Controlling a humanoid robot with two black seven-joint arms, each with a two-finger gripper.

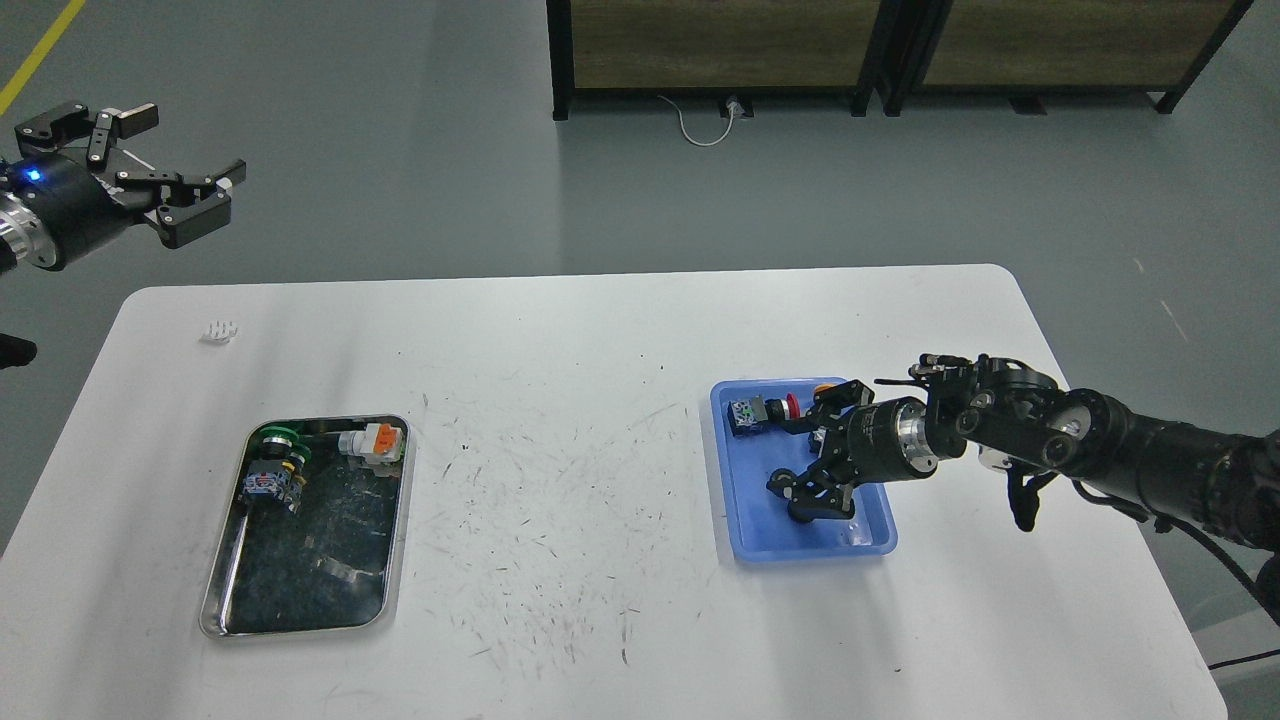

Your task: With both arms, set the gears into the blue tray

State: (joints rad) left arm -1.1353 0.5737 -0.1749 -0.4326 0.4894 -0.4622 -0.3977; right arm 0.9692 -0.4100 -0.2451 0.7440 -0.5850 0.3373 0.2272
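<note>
The blue tray (742, 520) lies on the right half of the white table. My right gripper (808, 447) reaches into it from the right, low over its floor, with its fingers spread open and a black gear at their tips. Two black gears rest on the tray floor near the front, right under the lower finger and partly hidden by it. I cannot tell whether they touch it. My left gripper (178, 165) hangs open and empty high at the far left, off the table's back edge.
A push-button switch with a red cap (758, 412) lies in the blue tray's back left corner. A steel tray (392, 560) at the front left holds switches (272, 472) and an orange-capped part (371, 441). A small white piece (218, 330) lies near the back left corner.
</note>
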